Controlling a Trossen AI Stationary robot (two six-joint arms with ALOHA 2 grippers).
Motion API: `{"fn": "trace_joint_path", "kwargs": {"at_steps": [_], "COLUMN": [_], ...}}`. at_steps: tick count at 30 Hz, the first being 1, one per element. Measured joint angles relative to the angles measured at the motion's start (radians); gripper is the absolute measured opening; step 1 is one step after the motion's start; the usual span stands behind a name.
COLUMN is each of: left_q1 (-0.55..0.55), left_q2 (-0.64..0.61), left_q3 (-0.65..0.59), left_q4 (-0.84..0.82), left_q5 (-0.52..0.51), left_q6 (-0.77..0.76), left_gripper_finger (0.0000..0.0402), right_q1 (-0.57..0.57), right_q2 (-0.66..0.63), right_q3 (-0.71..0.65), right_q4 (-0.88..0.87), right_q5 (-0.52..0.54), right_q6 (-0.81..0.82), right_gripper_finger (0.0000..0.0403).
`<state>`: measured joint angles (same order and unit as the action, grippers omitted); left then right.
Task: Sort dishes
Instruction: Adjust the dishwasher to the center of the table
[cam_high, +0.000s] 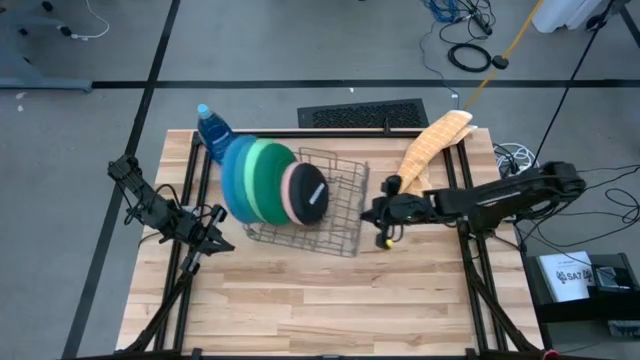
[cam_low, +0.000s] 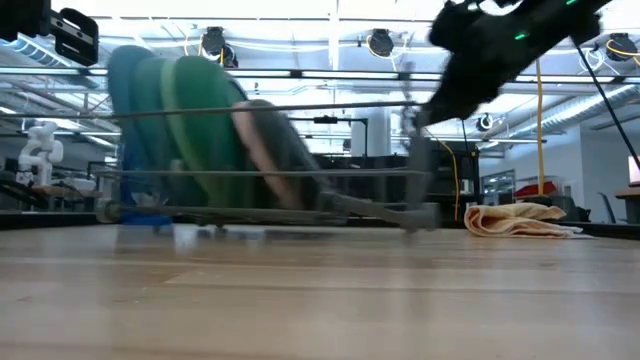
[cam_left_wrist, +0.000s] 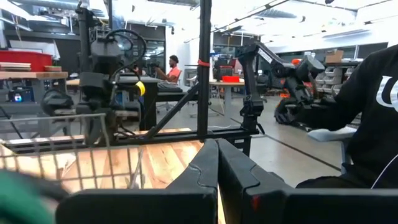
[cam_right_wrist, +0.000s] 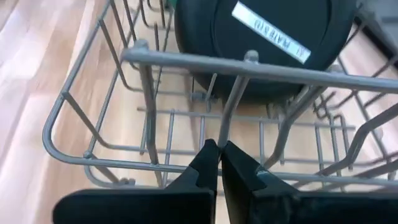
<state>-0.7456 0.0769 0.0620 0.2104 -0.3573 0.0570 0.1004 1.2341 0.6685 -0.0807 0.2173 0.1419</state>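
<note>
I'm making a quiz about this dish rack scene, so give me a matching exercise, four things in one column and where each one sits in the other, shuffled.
Things:
1. black plate
2. blue plate
3. soap bottle
4. cloth

Places:
A. lying behind the right arm, near the table's far edge
B. at the table's far left corner
C. frontmost in the rack, facing the right gripper
D. at the stack's left end, nearest the bottle

Pairs: 1-C, 2-D, 3-B, 4-A

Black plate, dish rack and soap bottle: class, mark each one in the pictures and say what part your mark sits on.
Black plate (cam_right_wrist: 261, 37), right wrist view, on its flat face.
Dish rack (cam_high: 345, 205), high view, on its wire floor.
Soap bottle (cam_high: 212, 127), high view, on its blue body.
</note>
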Motion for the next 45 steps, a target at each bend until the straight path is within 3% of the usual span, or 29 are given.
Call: {"fn": "trace_joint_path", "kwargs": {"at_steps": [7,11,15,20,26,30,38,45], "left_q1": [0.0,0.0,0.0,0.0,0.001,0.038,0.206,0.342], "left_q2": [0.0,0.0,0.0,0.001,0.001,0.001,0.0,0.0], "left_q3": [0.0,0.0,0.001,0.001,0.001,0.001,0.001,-0.002], "left_q4": [-0.001,-0.002,-0.065,-0.146,-0.149,-0.149,-0.148,-0.149], "left_q5": [0.0,-0.014,-0.131,-0.301,-0.32,-0.252,-0.047,0.046], "left_q6": [-0.001,-0.01,-0.052,-0.104,-0.07,-0.049,-0.038,-0.019], "left_gripper_finger": [0.0,0.0,0.0,0.0,0.0,0.0,0.0,0.0], "right_q1": [0.067,0.085,0.093,0.093,0.092,0.092,0.092,0.092], "right_q2": [-0.221,-0.312,-0.369,-0.398,-0.422,-0.442,-0.486,-0.491], "right_q3": [0.002,0.001,-0.003,-0.005,-0.004,-0.006,-0.004,-0.003], "right_q4": [-0.442,-0.573,-0.632,-0.586,-0.51,-0.466,-0.407,-0.399], "right_q5": [-0.019,-0.069,-0.063,-0.04,-0.034,-0.01,0.082,0.123], "right_q6": [0.127,0.161,0.178,0.155,0.105,0.05,0.005,-0.001], "right_gripper_finger": [0.0001,0.0001,0.0008,0.0078,0.0172,0.0194,0.0187,0.0189]}}
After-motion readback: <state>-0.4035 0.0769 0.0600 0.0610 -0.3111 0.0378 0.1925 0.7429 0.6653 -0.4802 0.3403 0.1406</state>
